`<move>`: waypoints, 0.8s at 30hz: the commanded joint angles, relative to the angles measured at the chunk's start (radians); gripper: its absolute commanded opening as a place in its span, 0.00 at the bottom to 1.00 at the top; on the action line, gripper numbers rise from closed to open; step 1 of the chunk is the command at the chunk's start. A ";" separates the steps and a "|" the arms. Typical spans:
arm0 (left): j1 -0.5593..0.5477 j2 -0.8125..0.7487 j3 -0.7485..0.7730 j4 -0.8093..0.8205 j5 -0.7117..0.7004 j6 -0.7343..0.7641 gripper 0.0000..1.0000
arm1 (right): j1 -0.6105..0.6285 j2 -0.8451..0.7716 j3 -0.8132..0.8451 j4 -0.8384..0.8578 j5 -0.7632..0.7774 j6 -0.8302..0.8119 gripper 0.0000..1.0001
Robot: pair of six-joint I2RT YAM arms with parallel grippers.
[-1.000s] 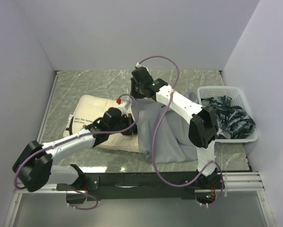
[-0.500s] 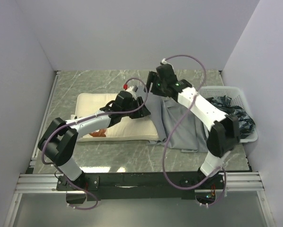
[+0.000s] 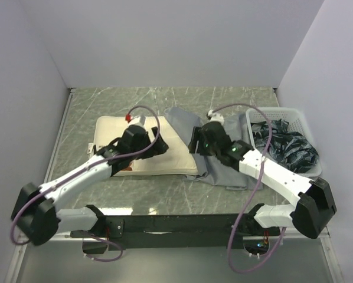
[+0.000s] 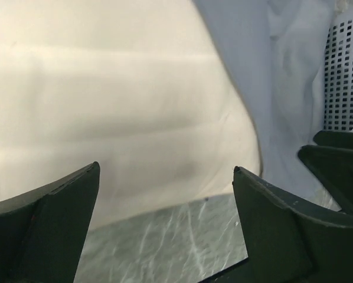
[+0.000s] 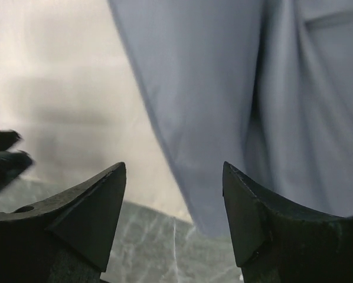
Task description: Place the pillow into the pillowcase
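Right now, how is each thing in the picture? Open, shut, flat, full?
pillow: lying flat, nearly all of it outside the pillowcase
pillowcase: rumpled, lying against the pillow's right end
left claw: open, empty, over the pillow
right claw: open, empty, over the pillowcase edge
basket: upright, holding dark cloth

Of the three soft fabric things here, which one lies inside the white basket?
The dark patterned cloth at the right. The cream pillow and the grey pillowcase lie on the table, outside the basket.
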 commanded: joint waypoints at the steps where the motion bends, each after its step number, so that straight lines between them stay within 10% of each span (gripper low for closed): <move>1: -0.065 -0.132 -0.094 -0.130 -0.126 -0.045 0.99 | 0.090 -0.031 -0.081 0.043 0.143 0.012 0.69; 18: -0.281 0.180 -0.024 0.036 -0.541 0.157 0.96 | 0.118 0.052 -0.168 0.055 0.189 0.032 0.42; 20: -0.280 0.220 -0.004 0.040 -0.564 0.153 0.83 | 0.118 0.054 -0.164 0.049 0.188 0.035 0.33; 24: -0.278 0.272 0.061 0.014 -0.598 0.142 0.03 | 0.136 0.020 -0.129 -0.004 0.183 0.032 0.12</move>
